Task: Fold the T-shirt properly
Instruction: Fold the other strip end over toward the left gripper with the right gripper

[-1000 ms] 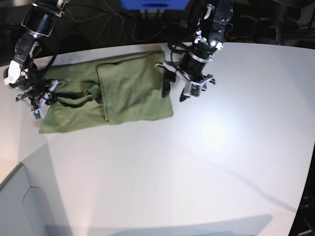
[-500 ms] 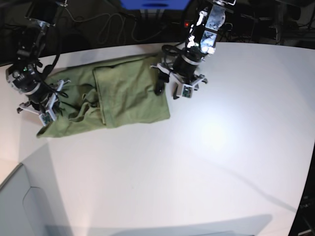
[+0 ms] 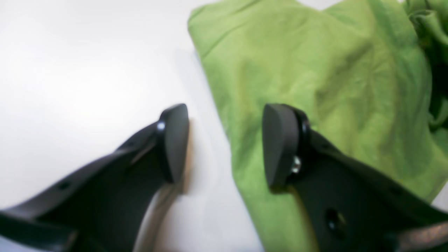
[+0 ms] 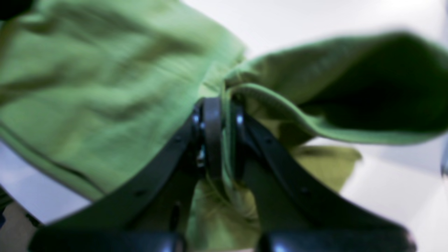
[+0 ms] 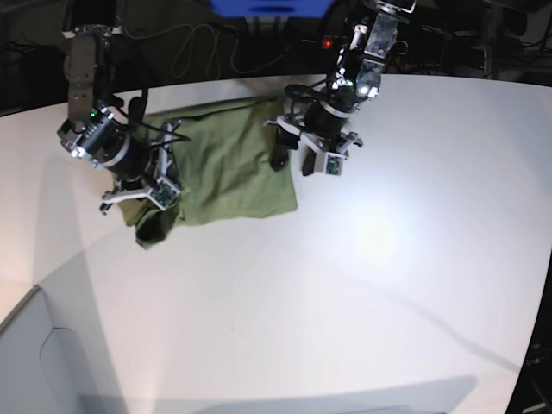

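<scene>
The olive-green T-shirt (image 5: 233, 168) lies partly folded on the white table (image 5: 371, 285). My right gripper (image 5: 162, 191) is shut on a bunched fold of the shirt's left part and holds it lifted over the garment. In the right wrist view the cloth (image 4: 87, 87) is pinched between the shut gripper's (image 4: 224, 115) fingers. My left gripper (image 5: 293, 162) is open at the shirt's right edge. In the left wrist view the gripper (image 3: 224, 140) straddles that edge, one finger (image 3: 280, 143) over the shirt (image 3: 315, 70) and one over bare table.
Dark cables and a blue object (image 5: 272, 7) sit behind the table's far edge. A grey panel (image 5: 34, 362) stands at the lower left. The white table stretches to the front and right of the shirt.
My right gripper has moved right, carrying the shirt's left part over toward the middle, so the shirt looks narrower. My left gripper has stayed open at the right edge.
</scene>
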### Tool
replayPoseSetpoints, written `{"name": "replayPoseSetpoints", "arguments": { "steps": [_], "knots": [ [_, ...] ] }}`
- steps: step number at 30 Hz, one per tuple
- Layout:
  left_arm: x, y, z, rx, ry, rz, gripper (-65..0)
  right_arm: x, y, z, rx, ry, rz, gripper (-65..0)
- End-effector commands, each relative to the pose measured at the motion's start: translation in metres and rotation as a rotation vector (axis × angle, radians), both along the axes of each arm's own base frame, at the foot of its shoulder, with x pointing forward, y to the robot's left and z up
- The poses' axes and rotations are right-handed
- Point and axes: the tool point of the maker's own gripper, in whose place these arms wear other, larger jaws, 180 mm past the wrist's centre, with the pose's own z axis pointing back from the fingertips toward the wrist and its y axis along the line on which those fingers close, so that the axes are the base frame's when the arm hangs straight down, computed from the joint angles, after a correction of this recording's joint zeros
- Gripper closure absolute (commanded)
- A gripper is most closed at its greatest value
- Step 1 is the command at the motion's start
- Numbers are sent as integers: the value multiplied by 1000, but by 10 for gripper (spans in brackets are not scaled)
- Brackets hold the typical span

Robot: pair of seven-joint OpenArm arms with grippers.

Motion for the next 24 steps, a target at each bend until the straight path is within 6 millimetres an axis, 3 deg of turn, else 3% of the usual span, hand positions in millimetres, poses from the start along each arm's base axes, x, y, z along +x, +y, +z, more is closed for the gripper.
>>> {"name": "replayPoseSetpoints", "arguments": {
  "steps": [1,11,18,24],
  "knots": [
    [5,-2,10,-19,-34,1,-327,3,11,10,25,-32,38,0],
    [5,-2,9,-16,-35,0,-327,-14,76,6,75,-9,224,0],
    [4,-2,9,-15,-32,-1,-327,-16,103,12,106,-22,290,0],
    [3,-1,8,-14,-29,2,-327,-10,100,-7,98,33,274,0]
  ]
}}
